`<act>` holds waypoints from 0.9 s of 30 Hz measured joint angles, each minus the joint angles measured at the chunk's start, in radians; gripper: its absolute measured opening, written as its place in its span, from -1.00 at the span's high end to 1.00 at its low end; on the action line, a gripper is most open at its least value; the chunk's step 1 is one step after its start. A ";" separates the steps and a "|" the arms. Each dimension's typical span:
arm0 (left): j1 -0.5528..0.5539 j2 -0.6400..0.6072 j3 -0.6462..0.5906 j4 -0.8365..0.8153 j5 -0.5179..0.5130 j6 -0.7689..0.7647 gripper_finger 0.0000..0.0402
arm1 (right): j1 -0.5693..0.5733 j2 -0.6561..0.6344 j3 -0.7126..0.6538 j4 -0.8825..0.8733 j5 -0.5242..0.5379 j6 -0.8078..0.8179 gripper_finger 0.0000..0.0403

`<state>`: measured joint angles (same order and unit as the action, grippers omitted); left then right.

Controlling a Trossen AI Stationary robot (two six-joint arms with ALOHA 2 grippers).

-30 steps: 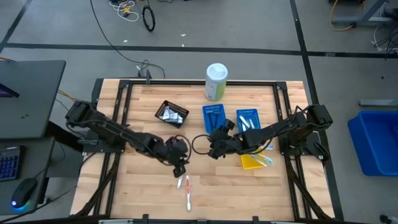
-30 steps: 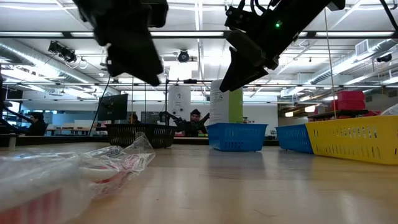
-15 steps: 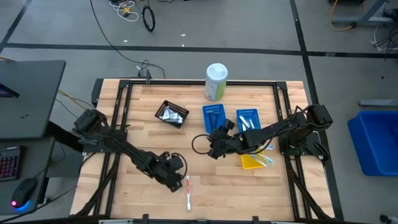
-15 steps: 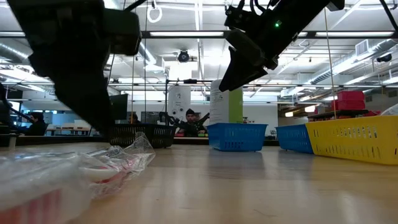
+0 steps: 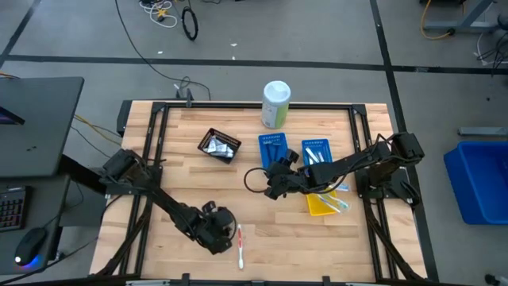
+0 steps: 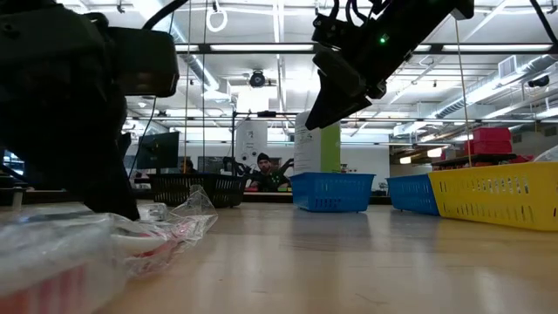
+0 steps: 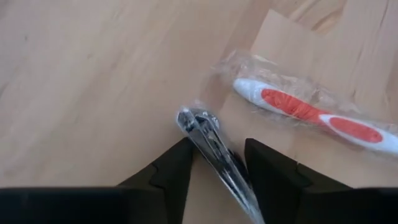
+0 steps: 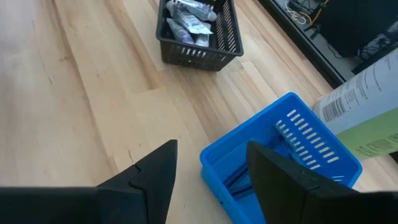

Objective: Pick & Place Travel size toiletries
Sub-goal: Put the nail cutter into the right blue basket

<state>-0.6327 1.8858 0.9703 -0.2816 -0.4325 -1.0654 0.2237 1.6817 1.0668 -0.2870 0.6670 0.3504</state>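
Observation:
A wrapped metal nail clipper lies flat on the wood near the table's near edge. A white-and-red toothbrush (image 7: 311,112) in clear wrap lies beside it (image 5: 240,245). My left gripper (image 7: 217,148) is down at the table (image 5: 221,236), open, with one finger on each side of the nail clipper. I cannot see it touching the razor. In the low view the crinkled wraps (image 6: 148,235) fill the near left. My right gripper (image 5: 274,181) hangs open above mid-table, beside the blue bins.
A black bin (image 5: 219,145) with small tubes sits far left of centre. Two blue bins (image 5: 272,148) (image 5: 316,152) and a yellow bin (image 5: 325,205) stand on the right. The white-and-green canister (image 5: 275,104) stands at the far edge. Bare wood (image 5: 175,171) lies on the left.
My left gripper has moved toward the table's near edge and come down over the wrapped items, ending with its fingers around the nail clipper. My right gripper has shifted only slightly.

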 joint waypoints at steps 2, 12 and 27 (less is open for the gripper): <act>0.001 0.001 0.013 -0.030 0.004 0.035 0.31 | 0.000 0.000 0.000 0.000 -0.001 0.000 -0.01; 0.045 0.013 0.171 -0.319 -0.032 0.147 0.81 | 0.000 0.037 0.000 0.128 -0.300 -0.141 0.00; 0.174 0.008 0.389 -0.399 -0.071 0.482 0.80 | 0.014 0.194 0.000 0.428 -0.592 -0.340 -0.07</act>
<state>-0.4591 1.8938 1.3588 -0.6805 -0.5034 -0.5838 0.2379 1.8754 1.0668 0.1406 0.0755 0.0101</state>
